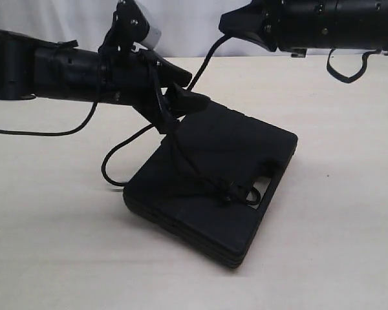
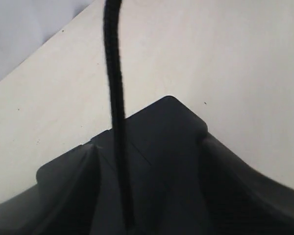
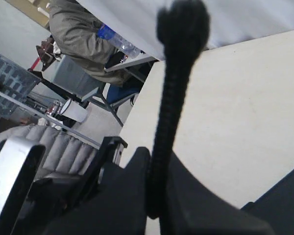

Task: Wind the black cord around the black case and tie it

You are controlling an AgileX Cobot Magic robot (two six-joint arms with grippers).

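Pale beige tabletop (image 1: 349,213), white backdrop (image 1: 187,26). At 10 o'clock the left gripper (image 1: 181,106) is held over a corner of the flat matte black plastic case (image 1: 246,148) lying mid-table, fingers spread, nothing pinched. The long thin black braided cord (image 1: 235,192) is draped across the lid, knot at 4 o'clock. Up at 1 o'clock, the right gripper (image 1: 242,26) is clamped on that cord.

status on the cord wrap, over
Right gripper shut on black cord end. Left gripper open, cord running through it. Black case on table, cord draped over it. Nothing in the way.

Matte black arms (image 1: 64,74), looping black cables (image 1: 346,72), grey-white wrist camera (image 1: 145,29)
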